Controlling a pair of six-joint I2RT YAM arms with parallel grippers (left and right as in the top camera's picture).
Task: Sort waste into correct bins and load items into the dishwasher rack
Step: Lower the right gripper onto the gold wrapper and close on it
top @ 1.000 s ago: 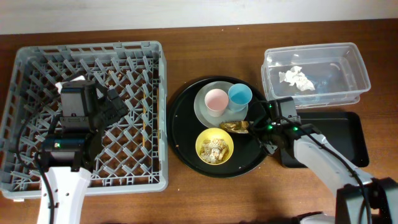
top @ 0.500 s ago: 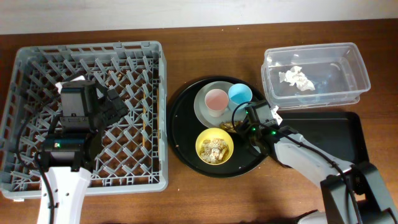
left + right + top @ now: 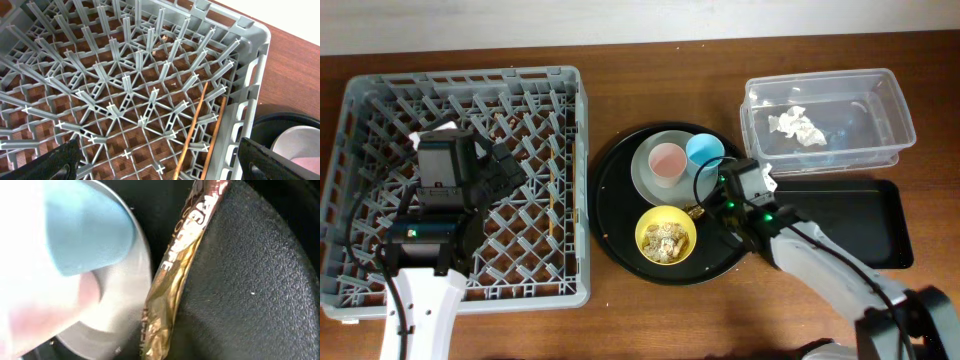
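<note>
The foil wrapper (image 3: 170, 280) fills the right wrist view, next to the light-blue cup (image 3: 85, 230) and the plate (image 3: 110, 310). My right gripper (image 3: 712, 205) is down on the round black tray (image 3: 615, 190) right at the wrapper (image 3: 697, 211); its fingers are hidden. The pink cup (image 3: 667, 160) and the blue cup (image 3: 705, 150) stand on the plate (image 3: 645, 175). The yellow bowl (image 3: 645, 225) holds food scraps (image 3: 666, 240). My left gripper (image 3: 165, 160) is open and empty over the dishwasher rack (image 3: 125, 95), which holds the chopsticks (image 3: 192, 125).
The clear tub (image 3: 890, 100) at the back right holds the white tissue (image 3: 797, 125). The shallow black tray (image 3: 855, 225) lies in front of it, beside my right arm. The rack (image 3: 380, 95) takes up the left side, with the chopsticks (image 3: 556, 175) near its right wall.
My right gripper moved slightly left over the round tray and now covers most of the wrapper. The left arm has not moved.
</note>
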